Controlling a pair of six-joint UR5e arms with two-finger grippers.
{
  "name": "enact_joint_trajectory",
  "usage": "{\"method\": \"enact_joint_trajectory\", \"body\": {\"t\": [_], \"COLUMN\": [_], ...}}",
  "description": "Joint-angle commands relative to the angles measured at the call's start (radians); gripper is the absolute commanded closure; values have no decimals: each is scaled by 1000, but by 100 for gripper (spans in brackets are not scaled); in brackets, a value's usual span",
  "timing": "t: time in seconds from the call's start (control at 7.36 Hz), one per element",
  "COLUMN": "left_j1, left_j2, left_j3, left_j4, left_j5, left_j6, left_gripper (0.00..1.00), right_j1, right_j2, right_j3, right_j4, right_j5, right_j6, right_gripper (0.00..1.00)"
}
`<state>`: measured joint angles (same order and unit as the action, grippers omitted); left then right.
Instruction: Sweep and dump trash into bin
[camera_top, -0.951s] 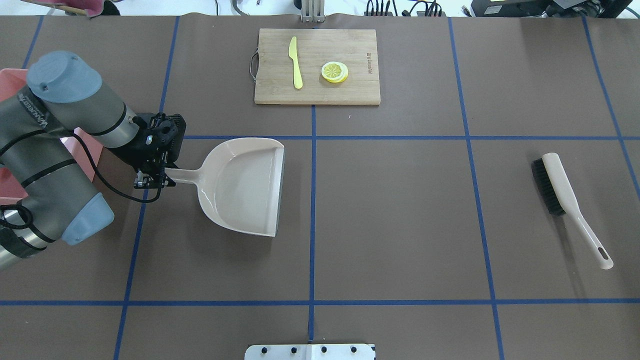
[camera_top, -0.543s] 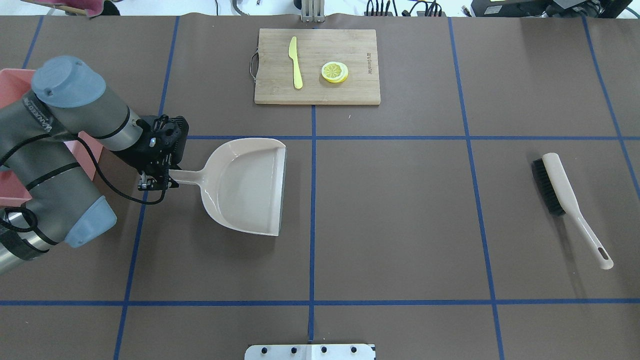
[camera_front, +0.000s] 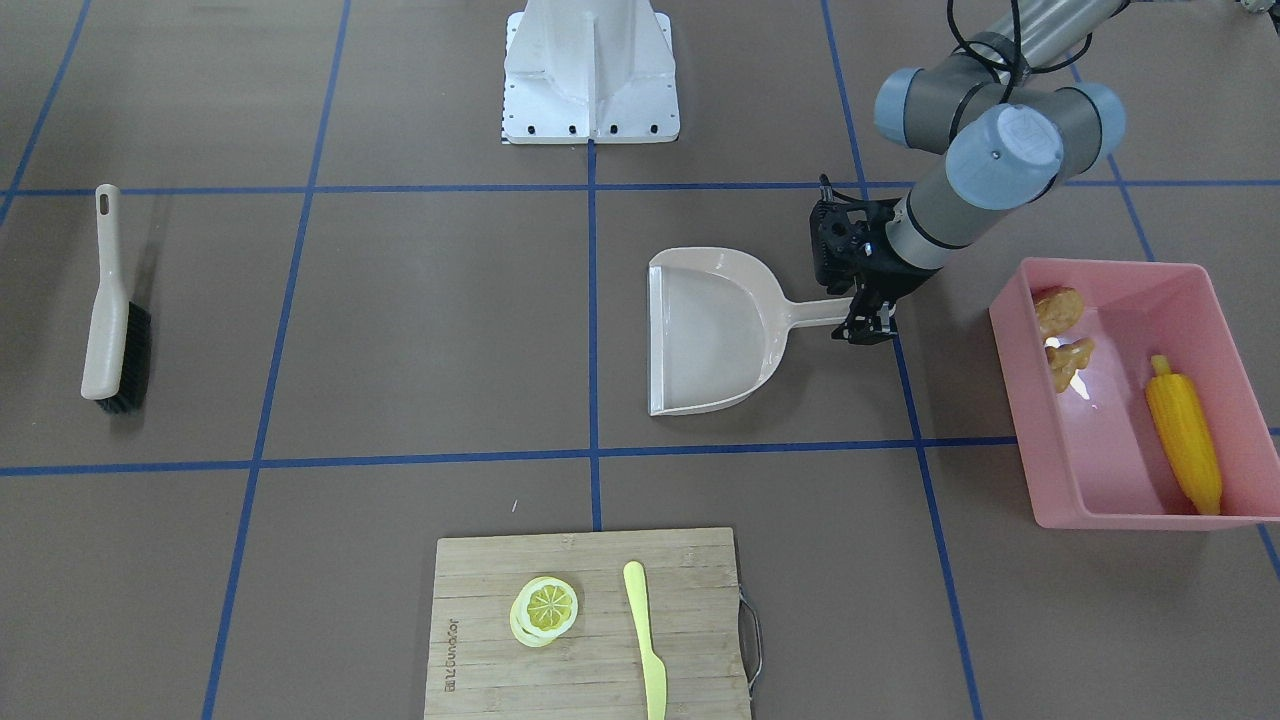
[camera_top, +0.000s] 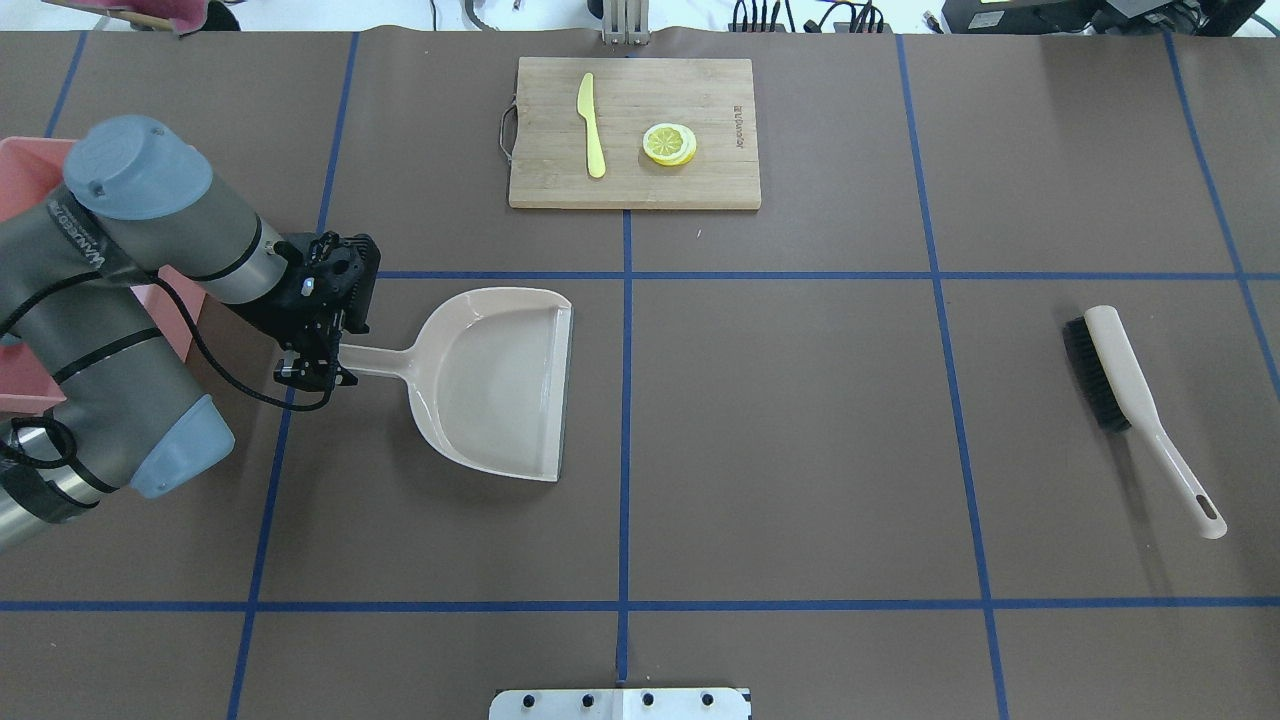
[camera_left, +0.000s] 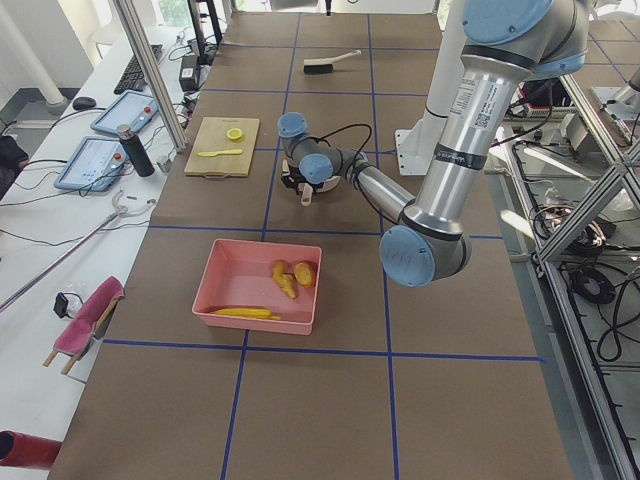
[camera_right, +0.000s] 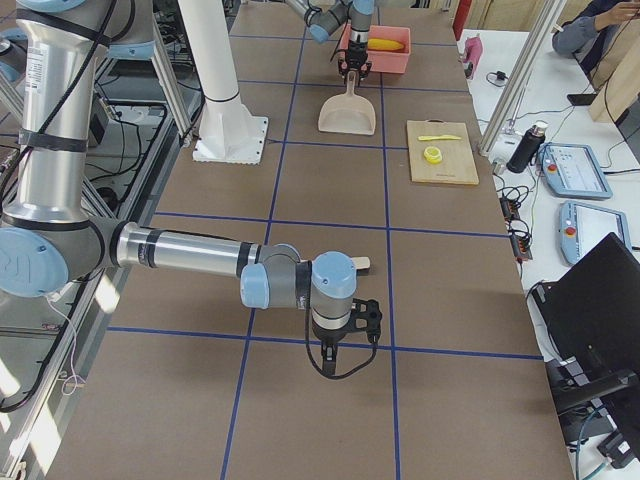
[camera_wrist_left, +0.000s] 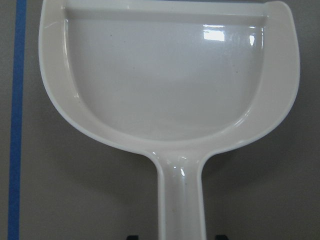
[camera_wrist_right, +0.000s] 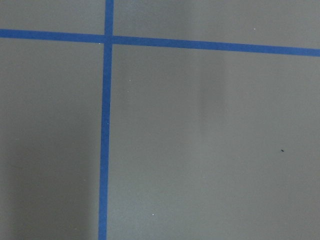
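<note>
The pink bin (camera_front: 1092, 470) stands at the table's end on my left; it also shows in the exterior left view (camera_left: 222, 283). The corn cob (camera_front: 1185, 435), the potato (camera_front: 1058, 310) and the ginger root (camera_front: 1070, 360) lie inside it. My left gripper (camera_top: 318, 367) is opening around the handle of the beige dustpan (camera_top: 500, 385), which is empty and low over the table beside the bin. The wrist view shows the empty pan (camera_wrist_left: 170, 80). My right gripper (camera_right: 340, 345) shows only in the exterior right view, and it is open.
A beige brush (camera_top: 1120, 375) with black bristles lies at the right. A wooden cutting board (camera_top: 710, 95) at the far middle carries a lemon slice (camera_top: 669, 143) and a pale yellow knife (camera_top: 591, 125). The robot's base plate (camera_top: 620, 703) is at the near edge.
My left gripper has moved slightly right and toward the near edge with the dustpan. The pan has come down and lies flatter. The brush and the board have not moved.
</note>
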<state>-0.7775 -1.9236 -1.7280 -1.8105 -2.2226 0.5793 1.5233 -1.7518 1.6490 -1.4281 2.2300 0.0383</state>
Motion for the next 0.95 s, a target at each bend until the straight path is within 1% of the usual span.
{"method": "enact_joint_trajectory", "body": {"t": [0.0, 0.14, 0.27, 0.41, 0.68, 0.82], "left_j1": [-14, -23, -37, -75, -233, -318], "left_j2": [11, 17, 18, 26, 72, 115], "left_j3": [-50, -88, -108, -114, -113, -113], "left_j4": [0, -1, -3, -6, 0, 10], "left_j5": [-3, -5, -2, 1, 43, 35], "left_j6": [-147, -309, -457, -567, -595, -599], "left_gripper": [2, 2, 2, 2, 2, 2], "right_j1": [0, 0, 0, 0, 0, 0], "right_j2": [0, 0, 0, 0, 0, 0], "right_j3": [0, 0, 0, 0, 0, 0], "right_j4": [0, 0, 0, 0, 0, 0], "right_j5": [-1, 0, -1, 0, -1, -1], "right_j6": [0, 0, 0, 0, 0, 0], "right_gripper": [0, 0, 0, 0, 0, 0]}}
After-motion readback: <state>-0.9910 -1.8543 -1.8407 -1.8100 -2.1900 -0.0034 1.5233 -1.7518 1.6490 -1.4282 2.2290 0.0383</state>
